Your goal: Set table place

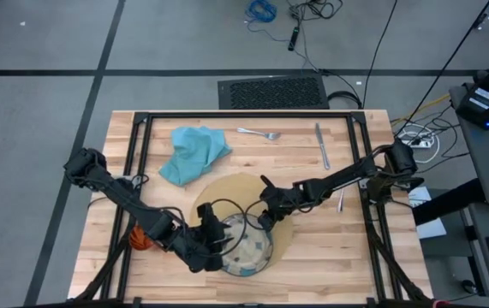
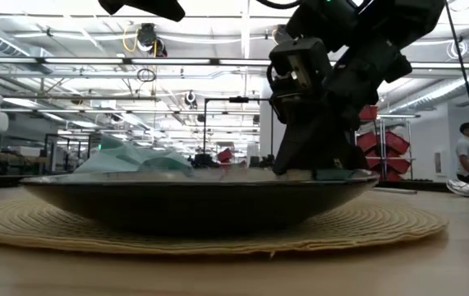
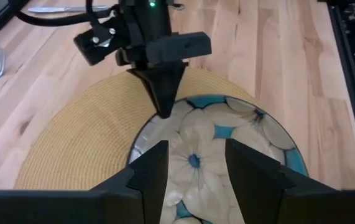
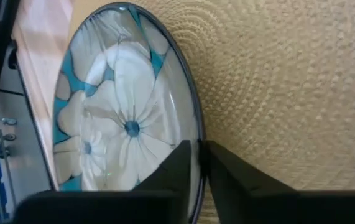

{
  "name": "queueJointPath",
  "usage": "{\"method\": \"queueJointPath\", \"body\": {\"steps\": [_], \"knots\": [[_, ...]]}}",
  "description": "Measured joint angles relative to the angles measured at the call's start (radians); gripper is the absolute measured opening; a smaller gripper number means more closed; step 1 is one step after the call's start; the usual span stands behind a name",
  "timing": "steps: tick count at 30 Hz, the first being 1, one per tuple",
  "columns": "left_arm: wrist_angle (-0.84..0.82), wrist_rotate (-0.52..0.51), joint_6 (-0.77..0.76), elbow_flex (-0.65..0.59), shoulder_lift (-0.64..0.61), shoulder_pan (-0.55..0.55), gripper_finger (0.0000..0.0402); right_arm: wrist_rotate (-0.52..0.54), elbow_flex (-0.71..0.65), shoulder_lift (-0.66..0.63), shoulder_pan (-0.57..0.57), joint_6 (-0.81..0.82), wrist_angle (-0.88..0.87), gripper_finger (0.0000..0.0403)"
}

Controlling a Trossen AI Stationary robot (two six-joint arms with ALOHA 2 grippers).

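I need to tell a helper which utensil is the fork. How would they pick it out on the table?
On the wooden table, look along the far edge, beyond the round tan mat. The fork lies between the crumpled light-blue napkin and the knife; unlike the straight knife, it ends in tines.

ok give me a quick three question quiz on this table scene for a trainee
1. True or false: the plate sits centred on the round mat.
2. Which pincer pinches the plate's rim: A left, B right?
3. Fill in: the fork lies between the blue napkin and the ____.

Key:
1. False, it overhangs the mat's near edge.
2. B; the left pincer hangs open over the plate.
3. knife
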Motion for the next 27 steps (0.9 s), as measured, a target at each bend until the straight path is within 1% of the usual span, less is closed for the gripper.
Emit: {"method": "queueJointPath", "body": {"steps": [7, 12, 16, 18, 22, 27], "knots": [[0.003, 0.0, -0.001, 0.0, 0.0, -0.001, 0.0145, 0.014, 0.0, 0.0, -0.011, -0.015, -0.009, 0.0126], [0.002, 0.0, -0.001, 0.0, 0.0, -0.005, 0.0145, -0.011, 0.007, -0.058, -0.032, -0.075, -0.01, 0.0158], [0.0, 0.0, -0.026, 0.0, 0.008, -0.005, 0.0145, -0.003, 0.024, -0.143, -0.054, -0.114, -0.068, 0.0163], [-0.025, 0.01, -0.049, 0.0, 0.025, -0.005, 0.0145, 0.02, 0.024, -0.168, -0.05, -0.118, -0.139, 0.0161], [-0.087, 0.016, -0.103, -0.001, 0.064, -0.005, 0.0145, 0.071, 0.023, -0.167, -0.019, -0.101, -0.269, 0.0154], [-0.076, 0.015, -0.116, -0.001, 0.094, 0.0, 0.0145, 0.088, 0.023, -0.114, 0.02, -0.063, -0.26, 0.0149]]}}
